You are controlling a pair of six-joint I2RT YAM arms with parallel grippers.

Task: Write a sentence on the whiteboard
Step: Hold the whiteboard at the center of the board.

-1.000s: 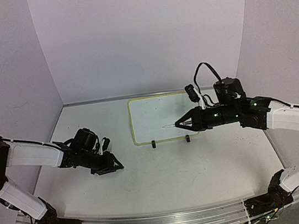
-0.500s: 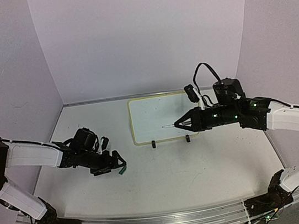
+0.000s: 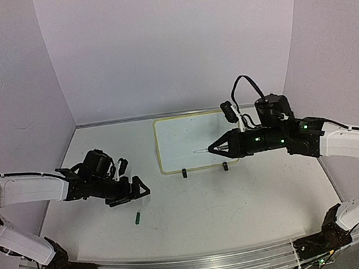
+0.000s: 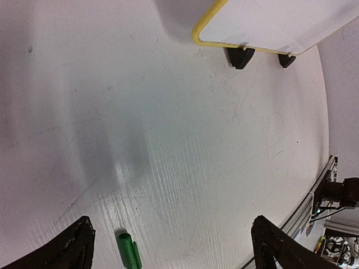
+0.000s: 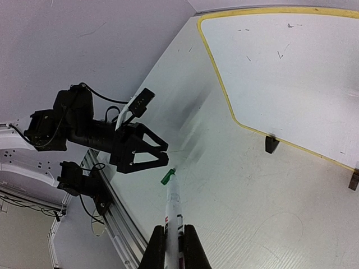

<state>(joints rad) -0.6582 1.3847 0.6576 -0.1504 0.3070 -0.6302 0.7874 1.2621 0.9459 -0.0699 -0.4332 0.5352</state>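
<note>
**Right fingers (image 5: 159, 251) pinch a marker (image 5: 173, 207), left fingers (image 4: 74, 250) stand wide apart**

The whiteboard (image 3: 186, 137), yellow-rimmed with round corners, sits at the far middle of the white table (image 3: 244, 212), and two small black feet (image 3: 184, 172) show along its near edge. Pale lilac walls (image 3: 173, 42) close in the table on three sides, and a metal rail (image 3: 184, 264) runs along the near edge.

The right gripper (image 3: 217, 148) is clamped on the marker. It reaches in from the right, with the marker's tip over the board's near middle part. I cannot tell if the tip touches. The left gripper (image 3: 140, 188) hangs low over the table, well to the left of the board, with its jaws spread and holding nothing. A short green cylinder (image 3: 138, 217) lies on the table just beside it, on the near side.

The left wrist view shows that cylinder (image 4: 130, 253) between the open fingers, with the board's near corner (image 4: 207, 39) far ahead. The right wrist view shows a few tiny dark specks on the board's face (image 5: 291, 73), which the top view misses.
</note>
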